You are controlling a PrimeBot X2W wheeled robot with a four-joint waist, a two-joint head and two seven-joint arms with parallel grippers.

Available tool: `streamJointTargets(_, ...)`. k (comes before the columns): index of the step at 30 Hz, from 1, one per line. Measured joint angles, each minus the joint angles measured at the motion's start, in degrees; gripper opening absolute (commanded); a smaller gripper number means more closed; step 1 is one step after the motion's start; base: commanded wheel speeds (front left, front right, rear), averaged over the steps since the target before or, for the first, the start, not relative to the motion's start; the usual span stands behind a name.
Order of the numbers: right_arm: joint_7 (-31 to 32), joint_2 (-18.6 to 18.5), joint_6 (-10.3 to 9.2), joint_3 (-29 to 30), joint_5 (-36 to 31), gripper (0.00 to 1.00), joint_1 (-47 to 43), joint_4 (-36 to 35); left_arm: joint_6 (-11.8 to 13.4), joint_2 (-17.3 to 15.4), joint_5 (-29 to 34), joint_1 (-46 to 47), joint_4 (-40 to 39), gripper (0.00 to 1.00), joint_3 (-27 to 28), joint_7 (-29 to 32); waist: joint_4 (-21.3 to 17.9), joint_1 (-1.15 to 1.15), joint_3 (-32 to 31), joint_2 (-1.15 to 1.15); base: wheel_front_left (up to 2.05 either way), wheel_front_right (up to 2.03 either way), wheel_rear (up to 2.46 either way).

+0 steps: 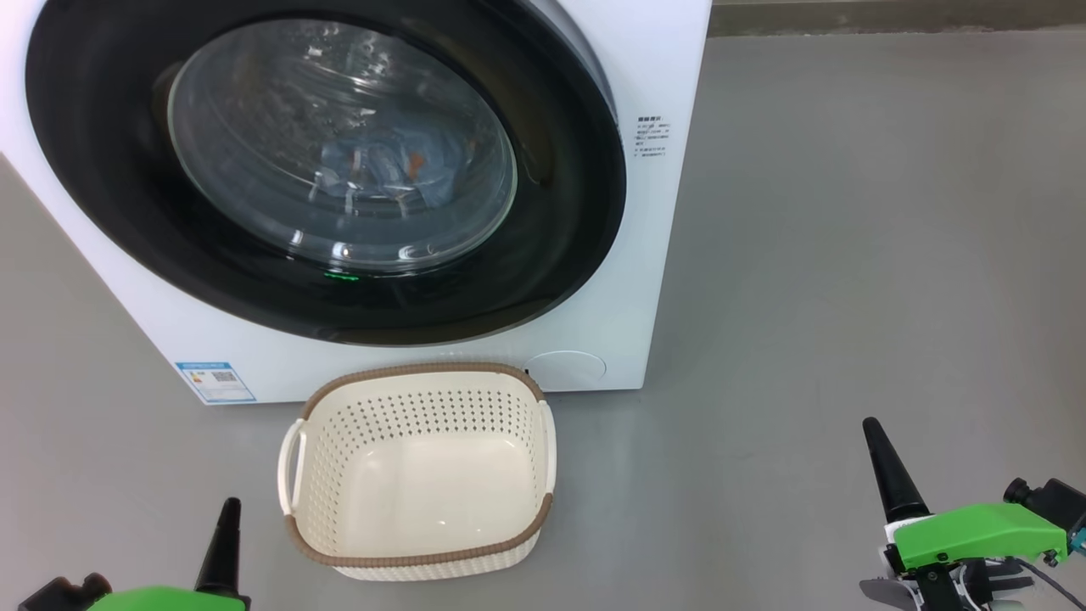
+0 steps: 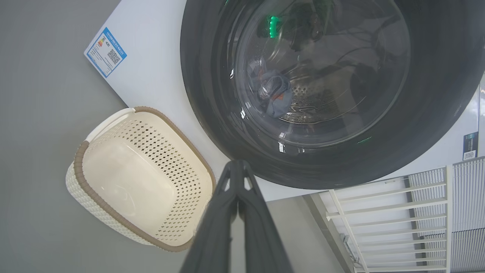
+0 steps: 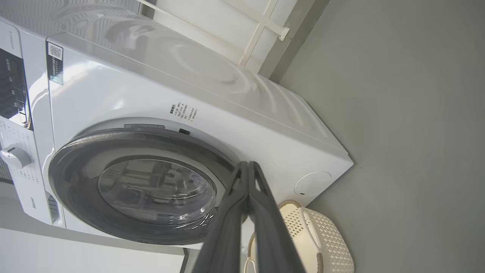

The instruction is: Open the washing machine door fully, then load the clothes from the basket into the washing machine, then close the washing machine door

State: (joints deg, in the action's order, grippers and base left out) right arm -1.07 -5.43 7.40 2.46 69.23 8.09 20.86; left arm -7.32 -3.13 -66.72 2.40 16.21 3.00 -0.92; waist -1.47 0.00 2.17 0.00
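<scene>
smooth grey floor (image 1: 848,255), evenly lit; white slatted rack (image 2: 386,207) beyond.

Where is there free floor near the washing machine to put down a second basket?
The widest bare floor lies right of the washing machine, beyond the right hand. A smaller patch lies left of the basket, between the blue label and the left hand. It is crowded directly before the door, where the basket stands close to the machine front.
</scene>
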Motion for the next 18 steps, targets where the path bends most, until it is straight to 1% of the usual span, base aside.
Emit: streamJointTargets(18, 3.0, 1.1, 0.00, 2.1, 9.5, 0.00, -0.3, -2.1, 0.0, 0.3, -10.5, 0.3, -0.1, 0.00, 0.7, 3.0, 0.6, 0.00, -0.8, 0.00, 0.00, 0.00, 0.00)
